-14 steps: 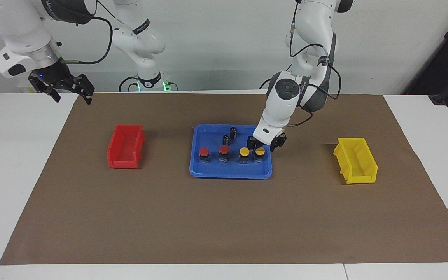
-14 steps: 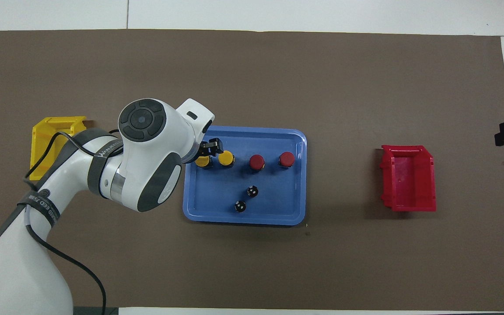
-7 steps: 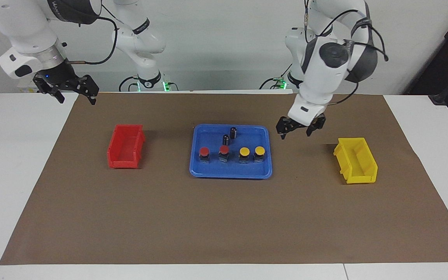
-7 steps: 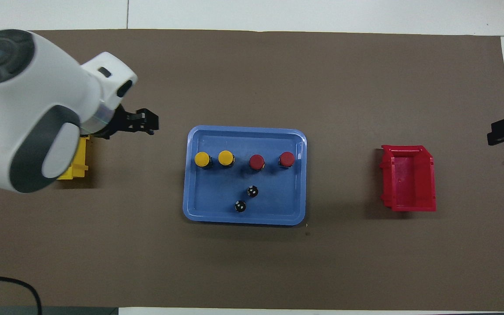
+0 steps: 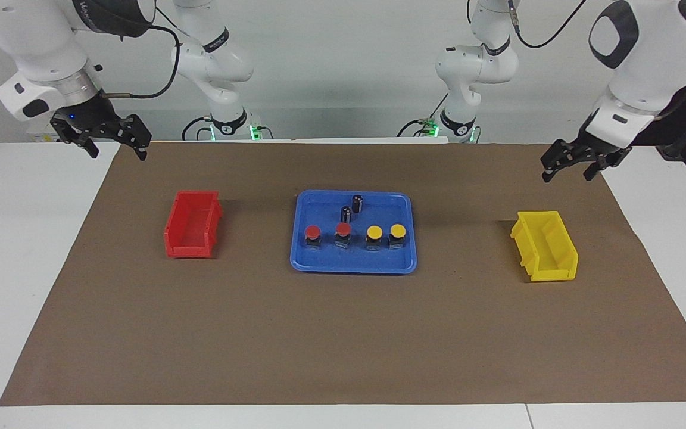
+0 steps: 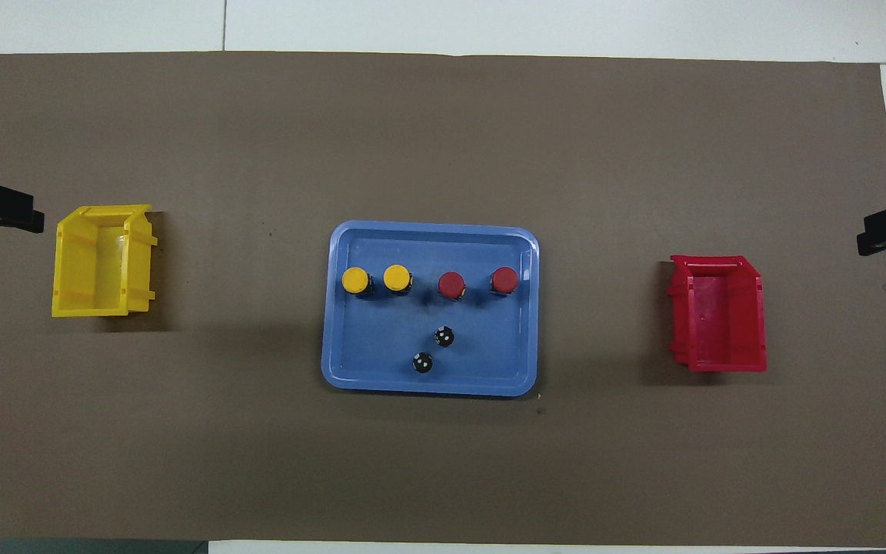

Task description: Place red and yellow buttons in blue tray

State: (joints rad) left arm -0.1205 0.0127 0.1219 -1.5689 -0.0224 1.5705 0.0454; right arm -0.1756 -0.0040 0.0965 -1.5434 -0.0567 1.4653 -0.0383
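The blue tray [image 5: 352, 268] [image 6: 366, 338] lies in the middle of the brown mat. In a row inside it stand two red buttons [image 5: 312, 231] [image 5: 343, 229] [image 6: 451, 285] [image 6: 504, 279] and two yellow buttons [image 5: 374, 232] [image 5: 398, 229] [image 6: 355, 280] [image 6: 397, 278], all upright, the yellow pair toward the left arm's end. My left gripper [image 5: 566, 177] hangs open and holds nothing, over the mat's corner at the left arm's end; its fingers [image 6: 4, 209] show at the overhead view's edge. Over the mat's corner at the right arm's end, my right gripper [image 5: 117, 155] waits open, with nothing in it.
Two dark capless cylinders [image 5: 346, 213] [image 5: 357, 202] stand in the tray, nearer to the robots than the row of buttons. A small yellow bin [image 5: 545, 245] [image 6: 103, 261] sits toward the left arm's end, a small red bin [image 5: 193, 224] [image 6: 718, 314] toward the right arm's end.
My left gripper has let go of the end yellow button, risen from the tray and swung out to the left arm's end of the mat. The right gripper has barely shifted.
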